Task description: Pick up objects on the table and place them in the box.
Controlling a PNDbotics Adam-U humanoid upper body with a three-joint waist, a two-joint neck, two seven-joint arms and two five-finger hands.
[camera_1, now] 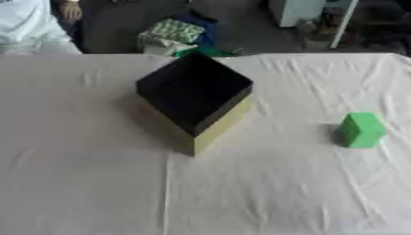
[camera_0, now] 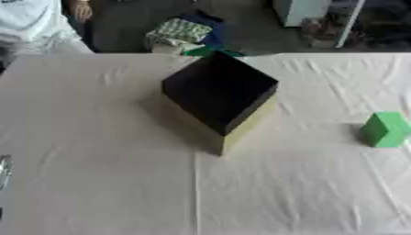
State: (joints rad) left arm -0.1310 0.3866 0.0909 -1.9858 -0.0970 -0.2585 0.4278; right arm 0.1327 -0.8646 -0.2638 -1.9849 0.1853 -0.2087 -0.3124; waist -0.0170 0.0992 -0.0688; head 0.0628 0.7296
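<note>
Green block [camera_1: 360, 130] sits on the table's right side, standing alone on the cloth, well apart from the box. Shape roughly cubic, lighter green on top, darker on the near face.

Box [camera_0: 221, 89] stands near the table's middle, toward the far edge, turned so one corner points at the camera. Open top, interior dark, nothing made out inside. Outer walls black above, pale yellow below, seen on the near right side [camera_0: 250, 124].

Table [camera_1: 96, 183] covered in a cream cloth with creases and a fold line running from the box's near corner down to the near edge.

Left edge of the left eye view, low down: a small silvery sliver [camera_0: 3, 170], possibly part of the robot; too little shows to say what it is. Neither hand appears in either view, so their state cannot be told.

Beyond the far edge: dark floor and a green-patterned bundle [camera_0: 181, 31].
</note>
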